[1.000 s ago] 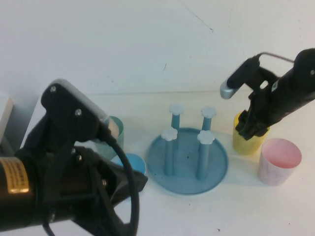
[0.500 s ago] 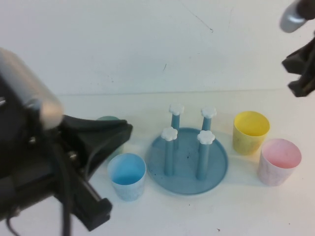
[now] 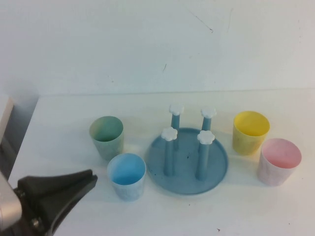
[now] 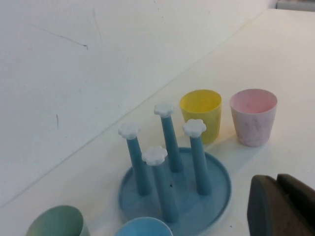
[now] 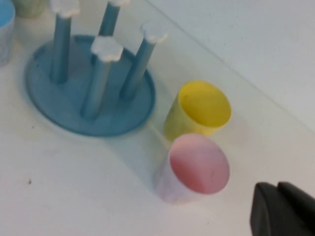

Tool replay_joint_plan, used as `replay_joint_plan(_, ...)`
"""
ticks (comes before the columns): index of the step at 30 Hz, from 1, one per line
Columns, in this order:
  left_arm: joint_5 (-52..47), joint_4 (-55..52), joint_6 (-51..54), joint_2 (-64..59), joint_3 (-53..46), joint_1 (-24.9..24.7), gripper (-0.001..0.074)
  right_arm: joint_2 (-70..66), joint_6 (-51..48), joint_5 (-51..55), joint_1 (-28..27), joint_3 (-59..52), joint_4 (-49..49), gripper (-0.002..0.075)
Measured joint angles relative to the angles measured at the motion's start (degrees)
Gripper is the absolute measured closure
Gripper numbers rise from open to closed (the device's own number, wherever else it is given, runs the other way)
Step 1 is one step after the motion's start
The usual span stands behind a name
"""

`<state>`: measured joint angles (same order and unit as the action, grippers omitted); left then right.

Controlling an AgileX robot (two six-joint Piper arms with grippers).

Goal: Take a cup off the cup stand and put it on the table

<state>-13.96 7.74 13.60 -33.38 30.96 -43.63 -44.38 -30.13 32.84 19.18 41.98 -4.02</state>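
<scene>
The yellow cup stands upright on the white table, just right of the blue cup stand. All the stand's pegs, with white flower caps, are bare. The cup also shows in the left wrist view and the right wrist view. My left gripper is shut and empty, raised at the front left of the table; its dark body shows at the high view's bottom left. My right gripper is shut and empty, raised beyond the pink cup, and out of the high view.
A pink cup stands just right of the yellow one. A green cup and a blue cup stand left of the stand. A white wall runs behind the table.
My right gripper has let go of the yellow cup, risen and left the high view. My left arm has drawn back to the bottom left corner.
</scene>
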Motion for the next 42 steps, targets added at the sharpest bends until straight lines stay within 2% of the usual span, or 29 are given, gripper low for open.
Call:
replay_joint_plan(7,-1.01,0.0,0.0,1.75,-2.0,0.0,0.0736,13.55,0.0,0.31,0.0,-15.62,-0.99,0.0726)
replay_joint_plan(11,-2.17,0.0,-0.11,1.75,-2.13,0.0,0.0736,18.68,0.1,2.64,0.0,-19.76,-2.93,0.0727)
replay_joint_plan(24,-2.56,0.0,-0.19,1.75,-2.15,0.0,0.0736,21.34,0.2,7.9,0.0,-20.09,-5.65,0.0727)
replay_joint_plan(37,-3.07,0.0,-0.19,2.14,-2.25,0.11,0.0737,21.34,0.31,8.12,0.0,-20.09,-5.86,0.0727)
replay_joint_plan(42,-4.47,0.11,-0.19,4.7,-2.25,4.33,0.0737,21.34,0.31,8.12,0.0,-20.09,-5.95,0.0727)
